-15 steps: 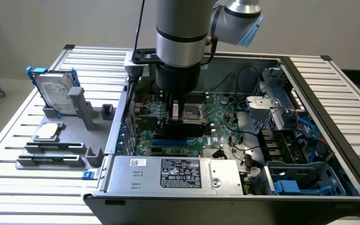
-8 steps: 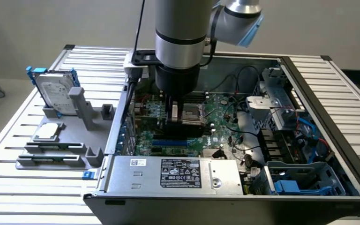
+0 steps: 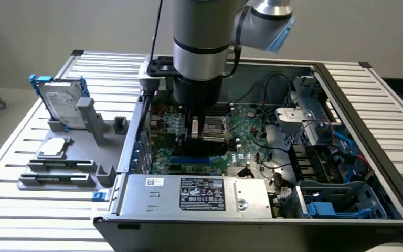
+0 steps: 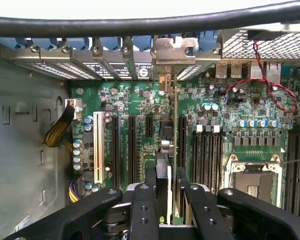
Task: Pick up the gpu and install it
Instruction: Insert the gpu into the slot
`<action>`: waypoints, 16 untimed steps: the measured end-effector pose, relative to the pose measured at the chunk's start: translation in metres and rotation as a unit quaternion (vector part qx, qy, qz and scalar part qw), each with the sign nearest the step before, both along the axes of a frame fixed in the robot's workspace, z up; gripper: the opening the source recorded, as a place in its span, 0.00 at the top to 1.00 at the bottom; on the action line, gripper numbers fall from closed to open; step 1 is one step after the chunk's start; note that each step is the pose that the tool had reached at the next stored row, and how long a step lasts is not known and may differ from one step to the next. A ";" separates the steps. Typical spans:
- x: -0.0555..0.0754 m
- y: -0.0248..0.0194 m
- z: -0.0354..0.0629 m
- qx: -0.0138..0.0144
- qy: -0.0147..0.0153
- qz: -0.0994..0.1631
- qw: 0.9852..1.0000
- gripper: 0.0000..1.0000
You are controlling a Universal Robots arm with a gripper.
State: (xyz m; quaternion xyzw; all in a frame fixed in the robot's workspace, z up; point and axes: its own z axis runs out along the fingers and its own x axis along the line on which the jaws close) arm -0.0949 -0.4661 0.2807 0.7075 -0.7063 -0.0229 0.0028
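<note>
As I watch wrist feed, gripper (image 4: 165, 176) pinching gpu (image 4: 166, 150) between fingers (image 4: 150, 182), card upright, seen edge-on. Card's metal bracket end sits close against rear slot openings. Card stands among long black slots of motherboard (image 4: 230, 100); I can't tell if seated. Exterior view: arm reaches straight down into open case (image 3: 369, 157). Power supply (image 3: 201, 194) along case's near side. Hard drive (image 3: 61, 107) upright in grey holder (image 3: 82, 152), exterior view's left, well apart from case.
</note>
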 end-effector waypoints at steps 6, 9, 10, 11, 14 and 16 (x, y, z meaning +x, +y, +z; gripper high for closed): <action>0.000 0.0000 -0.0059 0.000 0.000 0.000 1.000 0.74; 0.000 0.0000 -0.0088 0.000 0.000 0.000 1.000 0.74; 0.000 0.0000 -0.0098 0.000 0.000 0.000 1.000 0.74; 0.000 0.0000 -0.0109 0.000 0.000 0.000 1.000 0.74; -0.001 0.0000 -0.0131 0.000 0.000 0.002 1.000 0.74; -0.001 0.0000 -0.0138 0.000 0.000 0.003 1.000 0.74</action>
